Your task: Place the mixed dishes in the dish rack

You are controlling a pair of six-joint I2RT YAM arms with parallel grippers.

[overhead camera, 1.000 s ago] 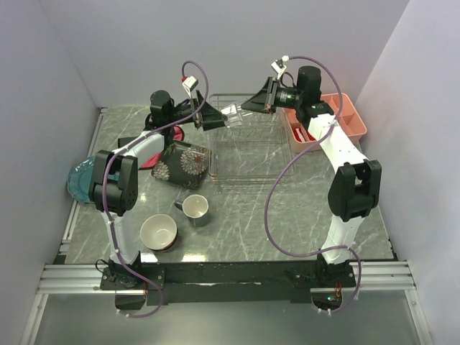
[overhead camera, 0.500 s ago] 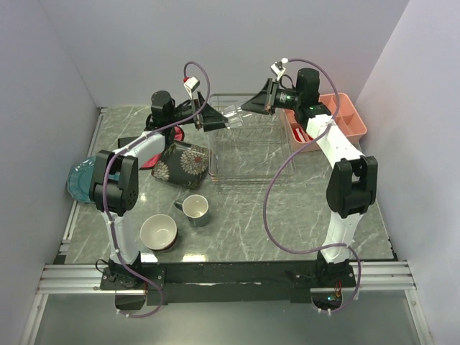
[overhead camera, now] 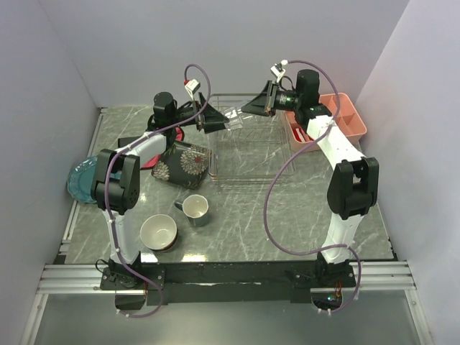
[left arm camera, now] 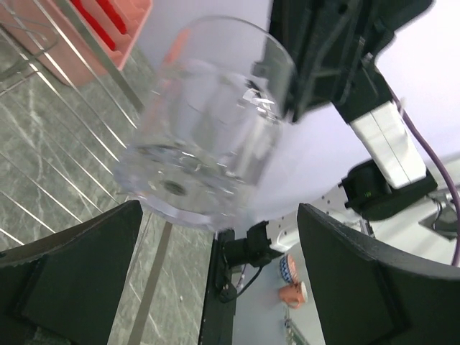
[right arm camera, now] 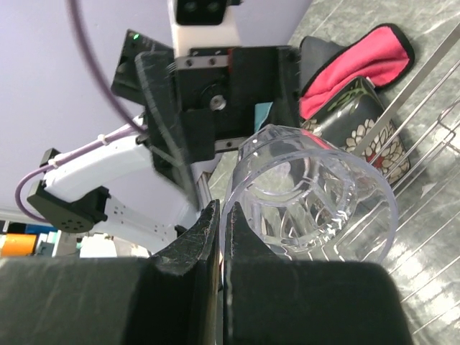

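Slipping is the danger: the right gripper (right arm camera: 221, 215), pressed together, seems to pinch only the thin rim of the clear glass (left arm camera: 208, 129) above the dish rack (overhead camera: 251, 151), far left, while the left gripper (left arm camera: 219, 215) stands spread around its base.

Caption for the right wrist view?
Right gripper pinches a clear glass by its rim above the dish rack, open left gripper facing its base.
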